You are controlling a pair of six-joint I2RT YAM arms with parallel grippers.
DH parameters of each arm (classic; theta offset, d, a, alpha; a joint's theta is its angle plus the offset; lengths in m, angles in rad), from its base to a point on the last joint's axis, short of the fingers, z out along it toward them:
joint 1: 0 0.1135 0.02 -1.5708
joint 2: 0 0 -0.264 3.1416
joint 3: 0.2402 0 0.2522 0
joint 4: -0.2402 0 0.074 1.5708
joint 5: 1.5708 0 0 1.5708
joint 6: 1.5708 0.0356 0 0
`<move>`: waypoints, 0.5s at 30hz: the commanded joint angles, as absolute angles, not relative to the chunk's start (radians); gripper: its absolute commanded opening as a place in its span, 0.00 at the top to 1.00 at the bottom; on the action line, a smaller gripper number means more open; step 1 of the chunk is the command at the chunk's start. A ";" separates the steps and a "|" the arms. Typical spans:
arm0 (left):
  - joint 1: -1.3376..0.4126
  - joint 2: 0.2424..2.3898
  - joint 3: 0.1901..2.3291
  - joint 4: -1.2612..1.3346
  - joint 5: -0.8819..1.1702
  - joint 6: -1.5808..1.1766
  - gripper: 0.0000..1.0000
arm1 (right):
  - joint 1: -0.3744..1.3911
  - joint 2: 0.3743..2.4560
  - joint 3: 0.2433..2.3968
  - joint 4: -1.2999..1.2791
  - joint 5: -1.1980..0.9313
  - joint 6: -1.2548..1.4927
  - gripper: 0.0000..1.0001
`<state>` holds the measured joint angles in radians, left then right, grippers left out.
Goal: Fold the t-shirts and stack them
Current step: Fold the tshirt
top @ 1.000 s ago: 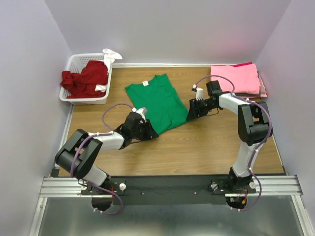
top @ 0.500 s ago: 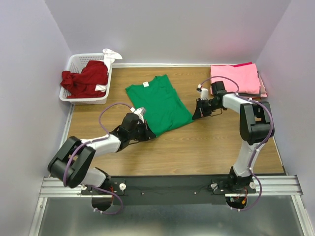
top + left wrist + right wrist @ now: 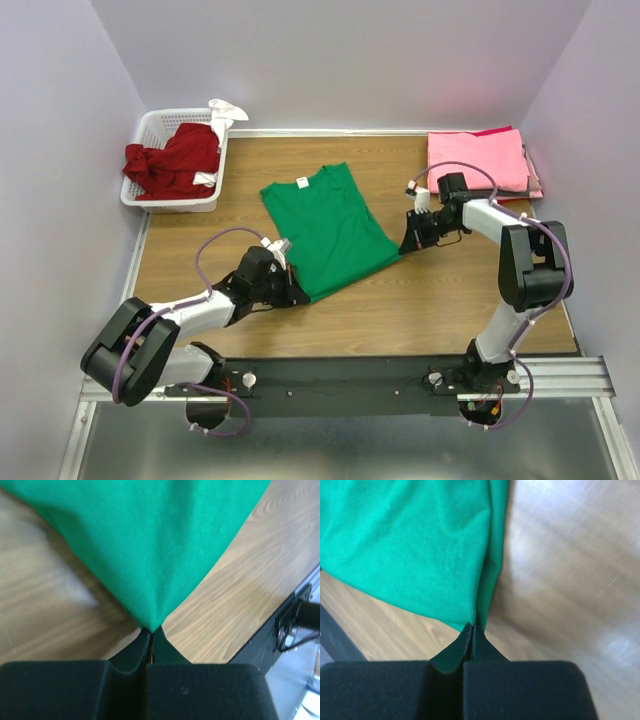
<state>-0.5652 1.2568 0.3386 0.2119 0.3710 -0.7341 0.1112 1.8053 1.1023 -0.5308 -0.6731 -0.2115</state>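
Observation:
A bright green t-shirt lies folded lengthwise on the wooden table, its white neck tag at the far end. My left gripper is shut on its near left corner. My right gripper is shut on its near right corner. A stack of pink t-shirts sits at the back right. A dark red t-shirt hangs out of the white basket at the back left.
A white cloth lies on the basket's far right corner. The table's near edge meets a black rail with both arm bases. Purple walls close in the left, right and back sides.
Both grippers closed on the green shirt's near corners. The shirt has been dragged toward the near edge and stretched wider, the left gripper moving nearer and the right one to the right.

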 commanded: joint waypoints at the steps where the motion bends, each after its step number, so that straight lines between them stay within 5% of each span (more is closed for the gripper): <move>1: -0.569 1.227 0.307 0.186 0.454 -0.736 1.00 | 0.106 1.738 1.059 -0.613 -0.649 -0.299 1.00; 7: -0.583 1.172 0.288 0.178 0.468 -0.784 0.94 | 0.106 1.645 1.023 -0.727 -0.655 -0.412 1.00; 11: -0.588 1.115 0.282 0.143 0.476 -0.804 0.71 | 0.106 1.637 1.042 -0.865 -0.675 -0.528 1.00; 13: -0.592 1.046 0.291 0.100 0.479 -0.816 0.63 | 0.106 1.652 1.052 -0.986 -0.660 -0.632 0.90; 15: -0.595 0.984 0.301 0.063 0.488 -0.847 0.45 | 0.106 1.645 1.043 -1.047 -0.640 -0.721 0.75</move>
